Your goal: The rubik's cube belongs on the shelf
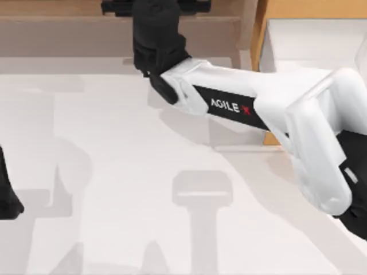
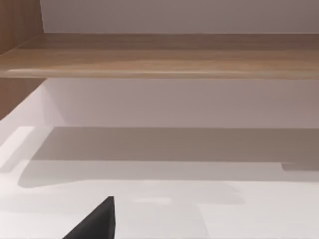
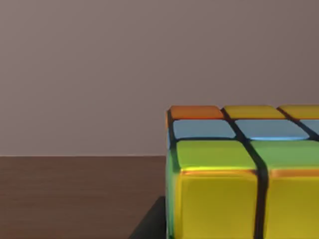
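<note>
right hand [image 1: 156, 17] reached out over the shelf [image 1: 69, 31] at the far edge of the desk [image 1: 114, 172], the white forearm stretched across from the top view's right. the black wrist covers the fingers from above, so cannot tell whether they are spread or pinching.

right wrist view: rubik's cube [image 3: 244, 169] close in front of the camera, orange, yellow, blue and green squares facing it, with brown shelf wood right beside it. whether it rests on the board or hangs just above it, cannot tell.

judgement: placing step, near the end. next move calls for letting go with the cube seated flat, then backing the hand off without dragging it.

left hand [image 1: 8, 200] parked at the desk's left edge; fingers cannot tell.
</note>
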`<state>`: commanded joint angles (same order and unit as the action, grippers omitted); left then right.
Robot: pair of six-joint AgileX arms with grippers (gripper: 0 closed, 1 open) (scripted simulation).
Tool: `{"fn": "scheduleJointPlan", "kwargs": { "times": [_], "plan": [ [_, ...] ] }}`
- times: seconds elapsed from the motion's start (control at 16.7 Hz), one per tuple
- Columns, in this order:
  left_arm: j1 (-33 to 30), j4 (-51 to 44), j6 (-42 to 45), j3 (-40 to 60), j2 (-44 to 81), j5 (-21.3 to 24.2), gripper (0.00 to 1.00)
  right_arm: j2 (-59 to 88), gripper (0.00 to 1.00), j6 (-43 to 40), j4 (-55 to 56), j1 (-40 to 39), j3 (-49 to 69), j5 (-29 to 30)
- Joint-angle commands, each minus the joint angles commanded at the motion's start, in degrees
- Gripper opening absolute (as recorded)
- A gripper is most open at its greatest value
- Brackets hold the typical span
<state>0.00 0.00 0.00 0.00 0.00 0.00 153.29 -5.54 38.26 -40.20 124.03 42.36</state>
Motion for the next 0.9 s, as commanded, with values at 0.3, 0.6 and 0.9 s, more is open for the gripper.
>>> {"fn": "scheduleJointPlan", "kwargs": {
  "times": [0.3,0.6,0.9],
  "plan": [
    [0.0,0.0,0.0,0.0,0.0,0.0,1.0,0.0,0.45,0.0,0.0,0.0,0.0,0.0],
    [0.0,0.0,0.0,0.0,0.0,0.0,1.0,0.0,0.83,0.0,0.0,0.0,0.0,0.0],
    [0.0,0.0,0.0,0.0,0.0,0.0,1.0,0.0,1.0,0.0,0.0,0.0,0.0,0.0]
  ]
}}
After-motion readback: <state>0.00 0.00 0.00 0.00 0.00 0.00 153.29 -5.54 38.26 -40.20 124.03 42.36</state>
